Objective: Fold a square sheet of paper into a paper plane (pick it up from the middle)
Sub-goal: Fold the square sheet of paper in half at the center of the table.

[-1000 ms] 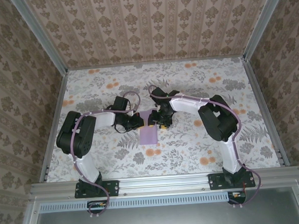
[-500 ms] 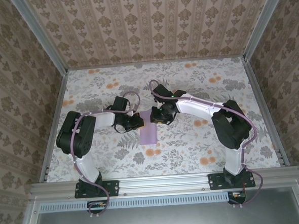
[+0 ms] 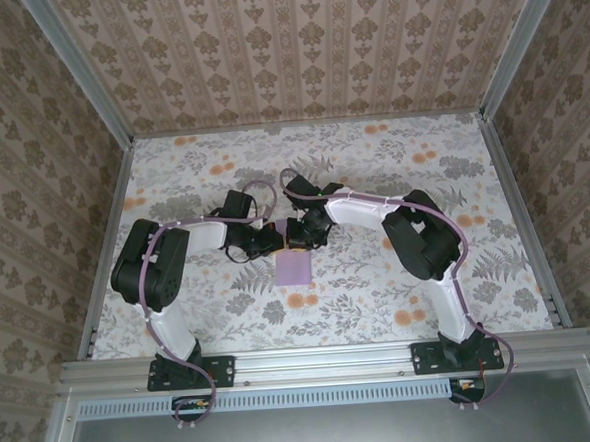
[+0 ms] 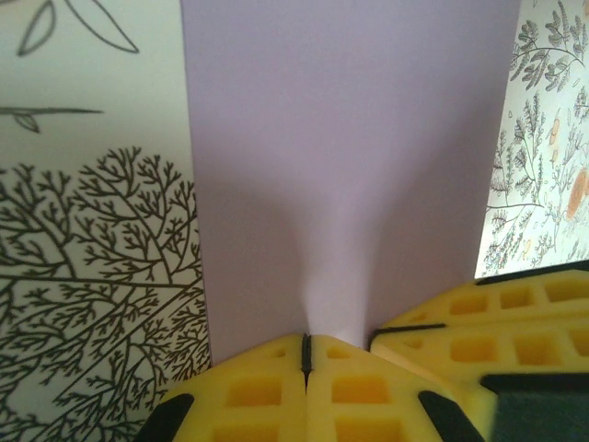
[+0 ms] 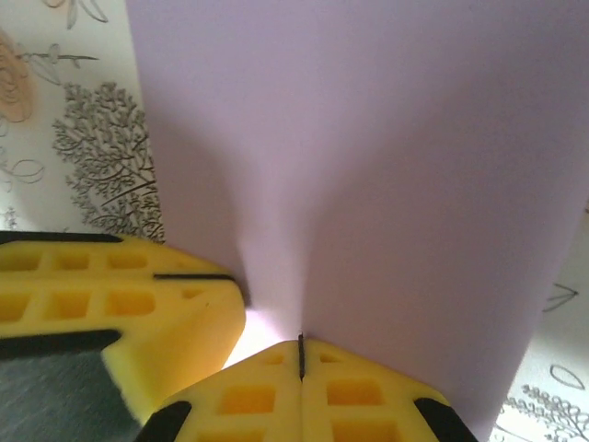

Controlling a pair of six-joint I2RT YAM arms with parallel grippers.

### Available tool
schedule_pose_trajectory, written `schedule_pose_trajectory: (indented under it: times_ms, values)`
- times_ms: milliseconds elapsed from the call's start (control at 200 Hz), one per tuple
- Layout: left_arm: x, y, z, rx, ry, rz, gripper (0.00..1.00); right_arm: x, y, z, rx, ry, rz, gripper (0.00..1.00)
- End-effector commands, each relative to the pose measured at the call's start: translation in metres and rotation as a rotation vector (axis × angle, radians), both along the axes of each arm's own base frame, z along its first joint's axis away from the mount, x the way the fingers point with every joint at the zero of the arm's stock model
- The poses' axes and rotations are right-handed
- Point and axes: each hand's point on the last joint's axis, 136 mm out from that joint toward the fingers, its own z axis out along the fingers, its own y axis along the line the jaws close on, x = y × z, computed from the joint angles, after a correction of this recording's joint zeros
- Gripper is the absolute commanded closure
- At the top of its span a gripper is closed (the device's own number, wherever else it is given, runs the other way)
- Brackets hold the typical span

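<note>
The lavender sheet of paper point(image 3: 296, 268) lies on the floral tabletop between the two arms, its middle pinched by the grippers. In the left wrist view the paper point(image 4: 350, 138) puckers into a ridge that runs into my left gripper point(image 4: 306, 354), which is shut on its middle. My right gripper point(image 5: 301, 354) is shut on the same part of the paper point(image 5: 368, 166), right beside it. From above, the left gripper point(image 3: 277, 242) and the right gripper point(image 3: 296, 236) meet almost tip to tip over the sheet's middle. The pinch itself is hidden under the yellow pads.
The right gripper's yellow fingers point(image 4: 497, 322) crowd the left wrist view, and the left gripper's fingers point(image 5: 92, 295) crowd the right wrist view. Patterned walls enclose the floral table point(image 3: 399, 285) on three sides, with a metal rail point(image 3: 324, 359) along the near edge.
The right gripper has swung left next to the left gripper and shut on the paper's middle. The sheet looks about as long as before from above, its far end showing beyond the grippers. The left arm held still.
</note>
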Motion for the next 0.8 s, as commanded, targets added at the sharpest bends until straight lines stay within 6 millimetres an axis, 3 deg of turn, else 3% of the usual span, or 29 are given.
schedule_pose_trajectory:
  times_ms: [0, 195, 400, 595, 795]
  values:
    - [-0.05, 0.055, -0.068, 0.295, 0.228, 0.074, 1.0, -0.006, -0.01, -0.014, -0.068, 0.028, 0.019, 0.97]
    - [-0.059, 0.066, -0.078, 0.348, 0.264, 0.1, 1.0, -0.015, -0.039, -0.031, -0.111, 0.025, 0.058, 0.97]
    - [-0.062, 0.071, -0.084, 0.364, 0.271, 0.107, 1.0, -0.027, -0.059, -0.031, -0.041, -0.004, 0.096, 1.0]
    - [-0.063, 0.071, -0.084, 0.365, 0.269, 0.099, 1.0, -0.016, -0.06, 0.001, 0.024, -0.114, 0.074, 1.0]
    - [-0.061, 0.069, -0.081, 0.355, 0.259, 0.091, 1.0, 0.002, -0.03, 0.041, 0.172, -0.241, 0.071, 1.0]
